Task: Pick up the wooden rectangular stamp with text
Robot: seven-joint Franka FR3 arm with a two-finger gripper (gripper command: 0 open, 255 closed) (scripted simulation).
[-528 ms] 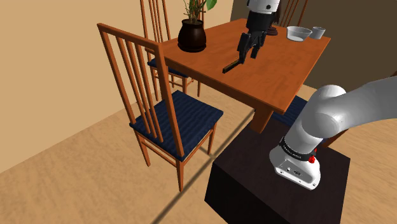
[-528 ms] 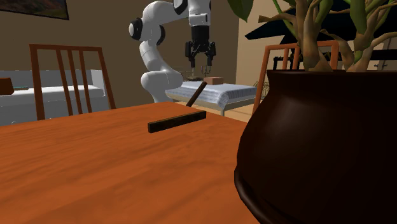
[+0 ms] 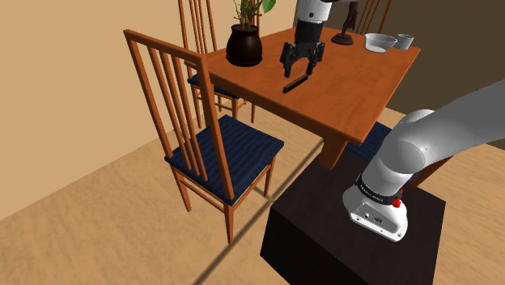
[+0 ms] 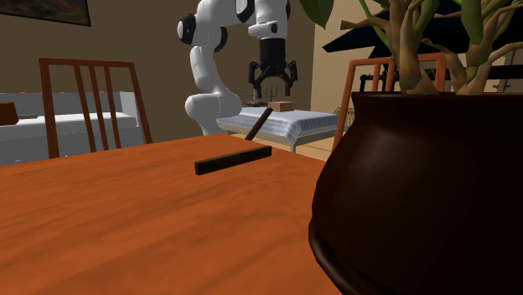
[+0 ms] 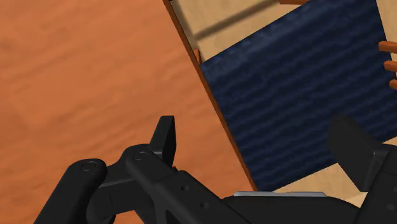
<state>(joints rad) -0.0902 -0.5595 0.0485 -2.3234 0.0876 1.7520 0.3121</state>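
Dark brown rectangular stamp (image 3: 294, 83) flat on orange wooden table (image 3: 356, 81), gripper (image 3: 300, 71) hovering well above the table near its edge, fingers spread apart, holding nothing, stamp at its 6 o'clock, plant pot (image 3: 244, 44) at 9 o'clock, white bowl (image 3: 379, 42) at 2 o'clock.

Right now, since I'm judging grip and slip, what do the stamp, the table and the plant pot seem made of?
The stamp: dark brown, nearly black bar, matte; possibly stained wood, though no grain shows. The table: orange-brown wood with faint mottled grain, soft sheen. The plant pot: dark brown, smooth, faint sheen on its curve; perhaps glazed ceramic.
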